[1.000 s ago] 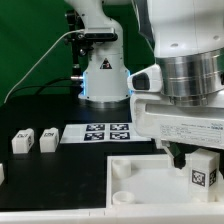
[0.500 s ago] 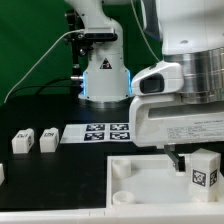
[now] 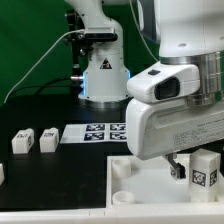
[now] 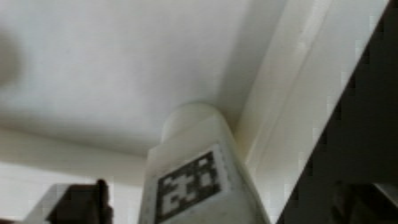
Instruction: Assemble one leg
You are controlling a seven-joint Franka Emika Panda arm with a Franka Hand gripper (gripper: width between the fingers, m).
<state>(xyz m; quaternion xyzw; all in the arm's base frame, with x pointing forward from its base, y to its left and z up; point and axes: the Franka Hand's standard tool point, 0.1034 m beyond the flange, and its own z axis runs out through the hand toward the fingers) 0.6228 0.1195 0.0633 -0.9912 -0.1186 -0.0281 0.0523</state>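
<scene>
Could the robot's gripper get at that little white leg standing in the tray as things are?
Probably yes: the gripper hangs right beside the leg on the tray, and nothing lies between them. Its fingers are open.

White rounded arm casing (image 3: 180, 95), black cables (image 3: 40, 62)

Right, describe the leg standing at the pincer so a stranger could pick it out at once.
Start at the large white tray in the foreground, with round sockets at its corners. Follow it to the exterior view's right, under the robot's wrist, where one leg stands upright on the tray, a black-and-white marker on its face. The two other legs sit off the tray on the black table, far toward the exterior view's left.
</scene>
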